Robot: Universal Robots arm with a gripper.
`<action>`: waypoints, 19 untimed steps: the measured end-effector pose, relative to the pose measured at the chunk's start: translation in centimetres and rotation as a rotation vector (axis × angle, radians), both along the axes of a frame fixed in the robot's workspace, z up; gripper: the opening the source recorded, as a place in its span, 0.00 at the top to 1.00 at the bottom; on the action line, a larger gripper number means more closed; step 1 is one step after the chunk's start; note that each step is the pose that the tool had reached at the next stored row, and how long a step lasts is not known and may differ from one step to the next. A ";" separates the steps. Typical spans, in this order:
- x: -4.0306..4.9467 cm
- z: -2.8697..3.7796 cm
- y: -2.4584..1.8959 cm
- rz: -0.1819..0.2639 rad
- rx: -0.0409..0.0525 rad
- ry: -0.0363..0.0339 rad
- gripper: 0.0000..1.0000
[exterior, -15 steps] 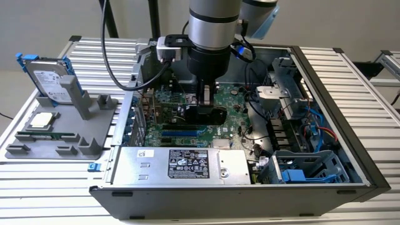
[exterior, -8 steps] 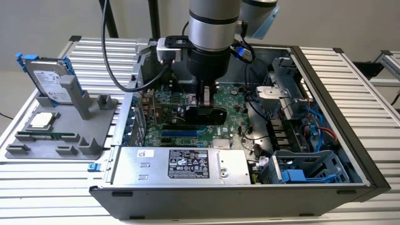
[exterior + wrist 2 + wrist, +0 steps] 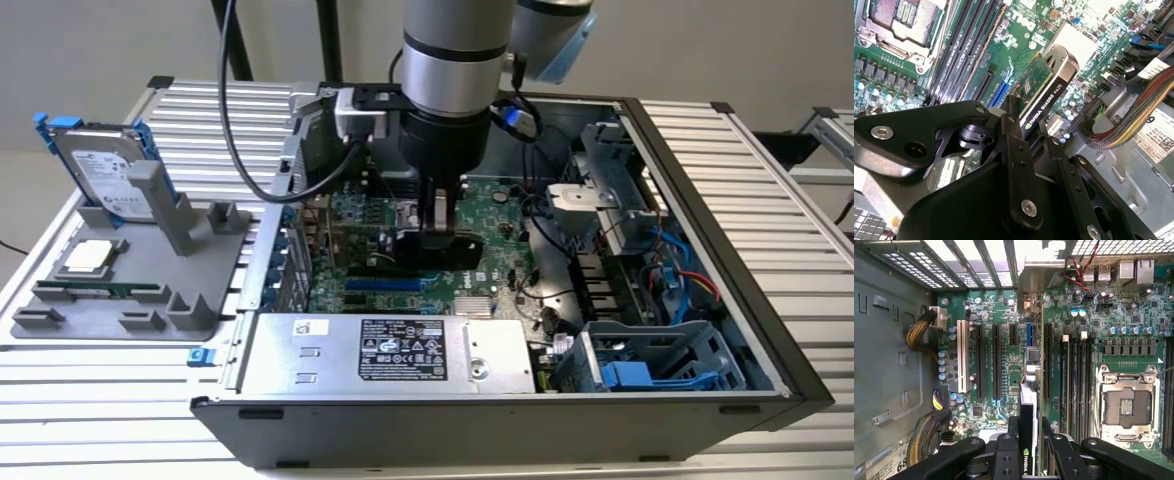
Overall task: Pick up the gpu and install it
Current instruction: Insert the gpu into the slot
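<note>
The gpu (image 3: 1041, 90) is held edge-on between the closed fingers (image 3: 1013, 131) of the gripper (image 3: 438, 222), inside the open computer case (image 3: 747, 180). In the exterior view the arm (image 3: 454, 70) is seen reaching straight down into the case, with the card hanging as a dark slab (image 3: 445, 251) over the motherboard (image 3: 501, 255), near the middle of the board. In the second wrist view the card's green board and black shroud are seen tilted above the board, close to a blue slot (image 3: 999, 92) and just beside the black memory slots (image 3: 961, 47). In the first wrist view the card (image 3: 1027, 410) is seen from its thin edge, lined up lengthwise with the row of long expansion slots (image 3: 996, 360), its far end near a blue slot (image 3: 1029, 335) by the case's rear wall. Whether its lower edge touches a slot cannot be told. The empty processor socket (image 3: 1126, 407) lies further along the board.

A power supply (image 3: 387, 350) sits along the near edge of the case, and a blue drive cage (image 3: 654, 360) at its near corner on the exterior view's right. On the tabletop (image 3: 80, 400), toward the exterior view's left, a grey fixture (image 3: 134, 290) holds an upright hard drive (image 3: 107, 170) and a processor chip (image 3: 91, 256).
</note>
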State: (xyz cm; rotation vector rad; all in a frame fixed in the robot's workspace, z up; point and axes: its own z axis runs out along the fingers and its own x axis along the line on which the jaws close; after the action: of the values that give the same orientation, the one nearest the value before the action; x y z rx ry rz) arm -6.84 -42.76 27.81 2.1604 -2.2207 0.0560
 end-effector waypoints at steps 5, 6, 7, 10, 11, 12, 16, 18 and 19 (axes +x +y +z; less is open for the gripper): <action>-0.02 -0.26 0.00 0.000 0.0000 0.0008 1.00; -0.03 -0.33 0.00 0.000 0.0000 0.0010 1.00; -0.04 -0.38 0.00 0.000 0.0000 0.0013 1.00; -0.05 -0.53 0.00 0.000 0.0000 0.0024 1.00; -0.05 -0.58 0.00 0.000 0.0000 0.0027 1.00; -0.06 -0.63 0.00 0.000 -0.0001 0.0030 1.00; -0.09 -0.84 0.00 0.000 -0.0001 0.0044 1.00; -0.10 -0.91 0.00 0.000 -0.0002 0.0052 1.00; -0.09 -0.96 0.00 0.000 0.0000 0.0053 1.00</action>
State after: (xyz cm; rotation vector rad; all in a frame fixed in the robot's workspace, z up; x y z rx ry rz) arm -6.94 -42.76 26.85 2.1579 -2.2180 0.0501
